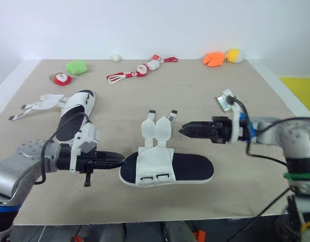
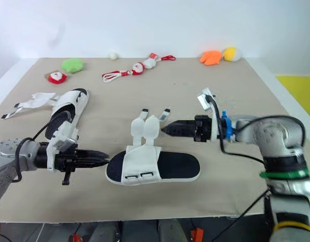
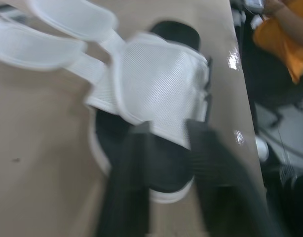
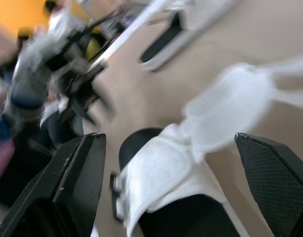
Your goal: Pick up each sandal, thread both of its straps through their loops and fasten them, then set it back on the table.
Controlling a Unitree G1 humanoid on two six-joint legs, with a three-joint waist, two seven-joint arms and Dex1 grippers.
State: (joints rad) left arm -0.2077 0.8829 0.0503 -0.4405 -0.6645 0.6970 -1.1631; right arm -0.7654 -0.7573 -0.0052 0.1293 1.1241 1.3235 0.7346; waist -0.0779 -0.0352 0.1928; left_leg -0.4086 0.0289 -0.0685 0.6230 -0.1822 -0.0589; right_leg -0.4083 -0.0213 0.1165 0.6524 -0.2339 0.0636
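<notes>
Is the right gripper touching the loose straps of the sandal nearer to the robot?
Apart. In the left eye view, a strip of bare table shows between the right gripper and the nearer sandal's loose straps.

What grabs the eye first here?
The black-and-white sandal lies mid-table, its two white straps unthreaded and sticking up toward the far side. The left pincer points at one end of it, and the right pincer, open, points at the straps from the other side. A second sandal lies at the far left, also unfastened.
</notes>
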